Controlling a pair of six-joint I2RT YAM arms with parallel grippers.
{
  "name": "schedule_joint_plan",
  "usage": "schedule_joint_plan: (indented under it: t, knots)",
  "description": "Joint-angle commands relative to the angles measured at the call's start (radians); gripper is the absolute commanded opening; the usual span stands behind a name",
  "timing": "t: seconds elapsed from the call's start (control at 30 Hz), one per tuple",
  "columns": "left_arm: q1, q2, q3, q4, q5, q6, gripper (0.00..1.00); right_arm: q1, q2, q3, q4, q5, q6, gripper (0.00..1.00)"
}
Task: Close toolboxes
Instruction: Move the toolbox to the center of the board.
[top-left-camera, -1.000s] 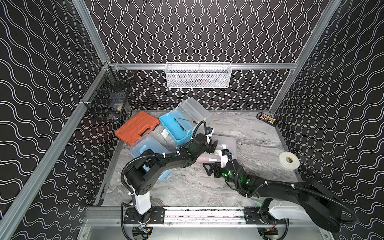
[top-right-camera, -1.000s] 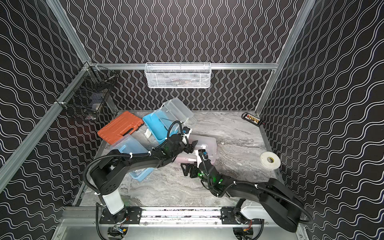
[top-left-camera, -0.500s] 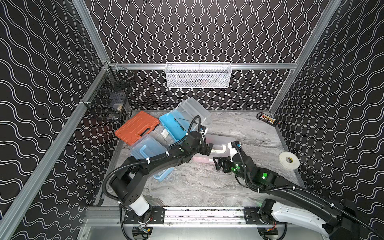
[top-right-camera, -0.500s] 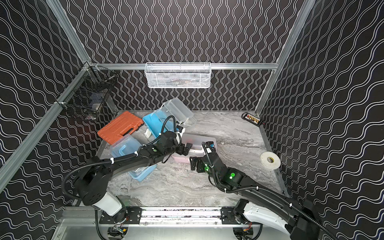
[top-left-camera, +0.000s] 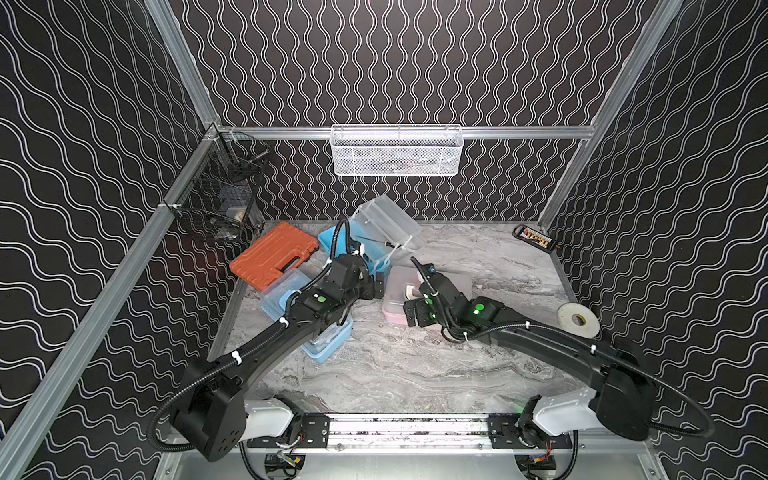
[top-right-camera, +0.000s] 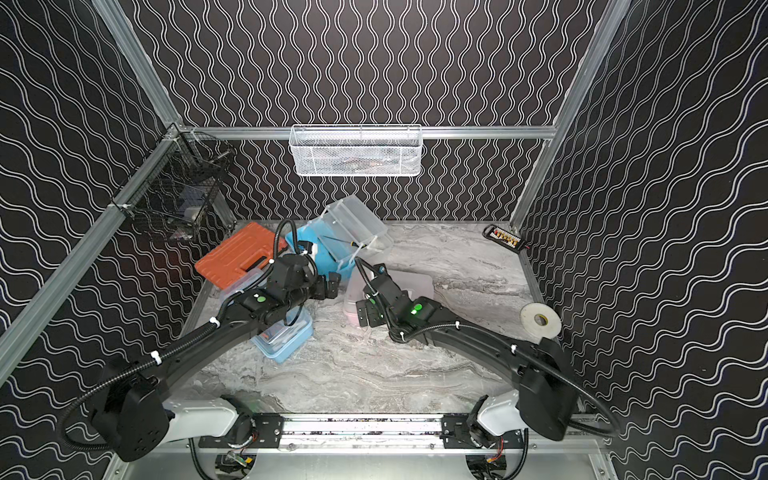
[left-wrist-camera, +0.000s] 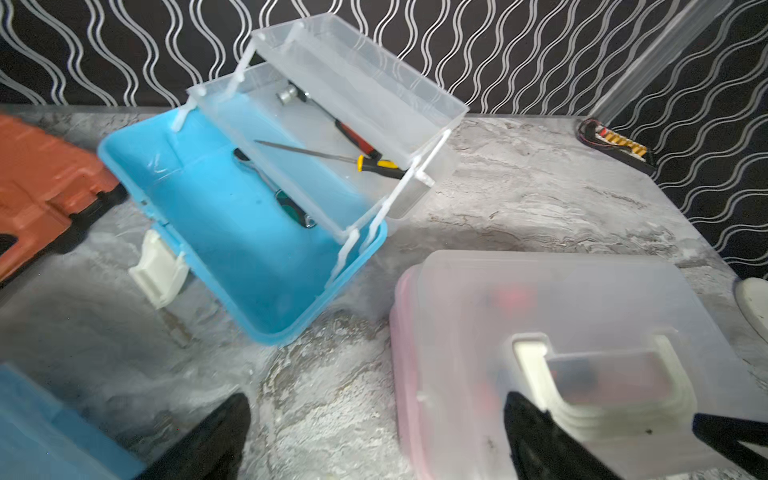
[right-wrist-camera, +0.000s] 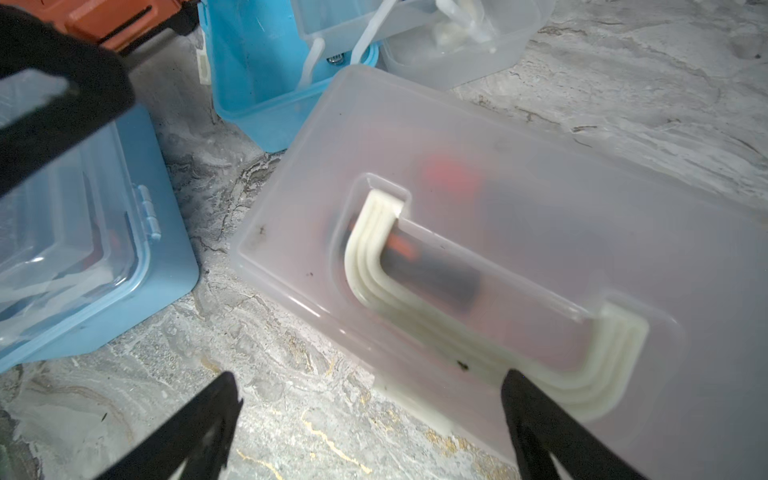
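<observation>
Pink toolbox (right-wrist-camera: 519, 216), frosted lid down, ribbed cream loop handle, sits midway on the veined marble table (top-left-camera: 415, 374); just behind, glossy open blue toolbox (left-wrist-camera: 249, 241) with clear trays fanned; lidded blue toolbox (right-wrist-camera: 83, 257) beside; left gripper (left-wrist-camera: 374, 401) and right gripper (right-wrist-camera: 370, 376) spread wide, empty.

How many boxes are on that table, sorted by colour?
Blue: 2, the open blue box and the shut blue box
Pink: 1, the pink box
Orange: 1, the orange case
Total: 4
</observation>
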Motion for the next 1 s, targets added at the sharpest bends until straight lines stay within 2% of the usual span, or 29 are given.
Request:
schedule_joint_plan:
  t: [0.0,0.27,0.43,0.6,0.97]
  knots:
    - [0.031,-0.02,-0.026,-0.012,0.01,-0.027,0.99,0.001,0.085,0.092,0.016,-0.023,-0.045,0.99]
    - [0.105,0.054,-0.005,0.009,0.053,-0.032,0.99,0.002,0.275,0.226,0.004,0.037,-0.033,0.99]
    - [0.115,0.131,0.058,0.01,0.047,-0.007,0.99,0.001,0.334,0.274,-0.061,0.147,-0.019,0.99]
    - [0.115,0.221,0.157,-0.021,0.062,0.036,0.99,-0.028,0.333,0.235,-0.067,0.177,-0.013,0.99]
    - [0.08,0.344,0.24,-0.002,0.093,0.092,0.99,-0.217,0.266,0.088,-0.025,0.126,-0.008,0.99]
